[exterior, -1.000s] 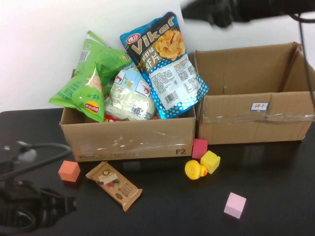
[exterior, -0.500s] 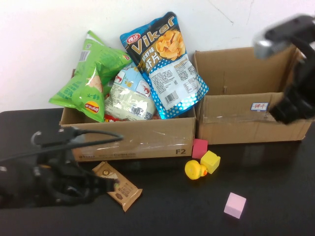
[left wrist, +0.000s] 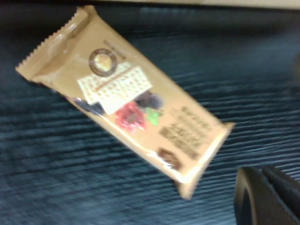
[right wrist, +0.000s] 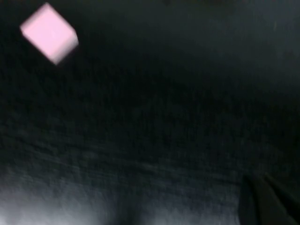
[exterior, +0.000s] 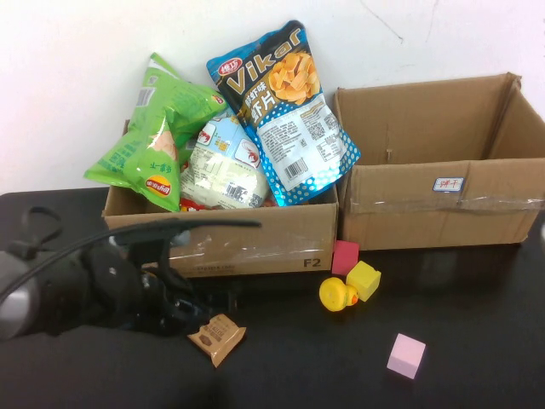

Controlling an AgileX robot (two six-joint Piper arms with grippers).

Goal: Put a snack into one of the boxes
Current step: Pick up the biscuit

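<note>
Snack bar (exterior: 216, 337) lay flat on the black table (exterior: 477, 298) before the packed box (exterior: 247, 243). Left gripper (exterior: 197, 305) hovered over its end, fingers shut, seemingly empty. Right gripper (right wrist: 262, 201), shut, hung near the pink cube (right wrist: 48, 33).

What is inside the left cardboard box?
In the left cardboard box: a green chip bag, a blue Vikar chip bag and a pale snack bag stick out. Its walls hide anything deeper.

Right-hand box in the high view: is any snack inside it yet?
No, the right-hand box shows only bare cardboard inside, while the brown snack bar lies on the table.
</note>
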